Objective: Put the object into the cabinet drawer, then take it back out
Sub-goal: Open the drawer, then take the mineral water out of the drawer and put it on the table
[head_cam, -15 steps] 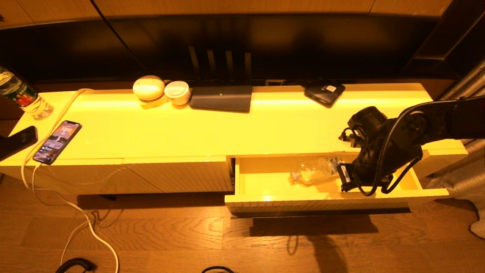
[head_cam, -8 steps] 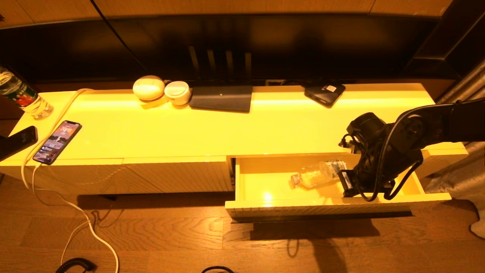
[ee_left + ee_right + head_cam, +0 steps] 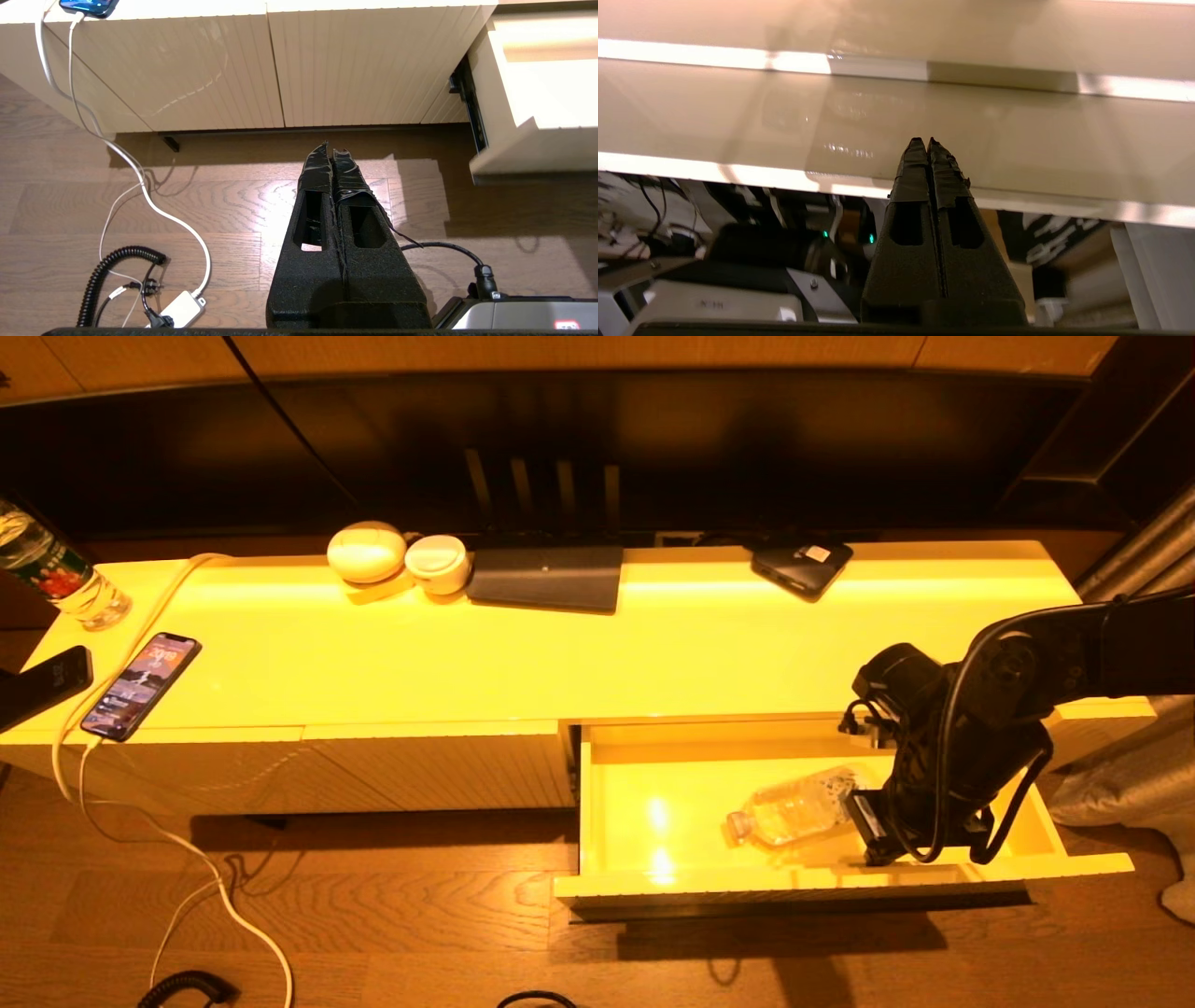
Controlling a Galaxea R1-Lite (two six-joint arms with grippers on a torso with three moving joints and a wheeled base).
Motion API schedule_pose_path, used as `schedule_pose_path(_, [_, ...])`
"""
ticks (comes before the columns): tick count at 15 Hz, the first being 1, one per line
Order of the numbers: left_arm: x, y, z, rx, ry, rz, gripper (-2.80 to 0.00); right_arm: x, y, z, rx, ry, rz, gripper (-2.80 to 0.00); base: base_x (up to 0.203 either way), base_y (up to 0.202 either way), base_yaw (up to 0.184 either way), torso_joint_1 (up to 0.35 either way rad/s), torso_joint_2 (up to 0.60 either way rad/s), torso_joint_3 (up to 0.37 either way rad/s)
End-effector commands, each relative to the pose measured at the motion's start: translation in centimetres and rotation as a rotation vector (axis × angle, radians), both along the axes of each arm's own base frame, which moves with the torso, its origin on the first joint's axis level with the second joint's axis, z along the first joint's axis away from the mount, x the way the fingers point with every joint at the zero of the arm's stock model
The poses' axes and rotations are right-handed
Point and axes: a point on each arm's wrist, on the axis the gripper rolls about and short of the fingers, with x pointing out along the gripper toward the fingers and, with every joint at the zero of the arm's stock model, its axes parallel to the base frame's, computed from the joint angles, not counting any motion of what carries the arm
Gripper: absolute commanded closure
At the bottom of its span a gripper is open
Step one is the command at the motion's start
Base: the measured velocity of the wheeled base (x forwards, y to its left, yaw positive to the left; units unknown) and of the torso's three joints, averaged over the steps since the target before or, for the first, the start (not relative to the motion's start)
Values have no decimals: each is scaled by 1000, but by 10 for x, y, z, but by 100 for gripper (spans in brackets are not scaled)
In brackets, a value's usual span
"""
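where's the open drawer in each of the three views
Head view: cabinet drawer at lower right, pulled out, water bottle lying inside.
Left wrist view: its corner at the right edge.
Right wrist view: glossy interior fills the upper half.
Shared landmark: the drawer's front rim.

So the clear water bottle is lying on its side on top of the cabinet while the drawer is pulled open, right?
Not quite. The clear water bottle does lie on its side, and the drawer is pulled open, but the head view shows the bottle inside the drawer, not on top of the cabinet.
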Motion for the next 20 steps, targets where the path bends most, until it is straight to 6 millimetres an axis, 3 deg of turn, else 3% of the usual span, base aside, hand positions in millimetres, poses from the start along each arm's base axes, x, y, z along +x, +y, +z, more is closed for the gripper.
schedule_pose_path(1, [0,0,0,0,1,1,0,-6,-1,0,-10,43,1,0,0,0,0,0,0,0])
schedule_pose_path(9, [0,0,-1,0,2,1,0,-26,-1,-14,-16,158,17,0,0,0,0,0,0,0])
schedule_pose_path(15, [0,0,-1,0,3,1,0,-66,-13,25,2,42,44,0,0,0,0,0,0,0])
schedule_pose_path(18, [0,0,-1,0,3,1,0,-106,-26,56,-10,-90,220,0,0,0,0,0,0,0])
schedule_pose_path(20, [0,0,-1,0,3,1,0,-127,-32,65,-56,-149,388,0,0,0,0,0,0,0])
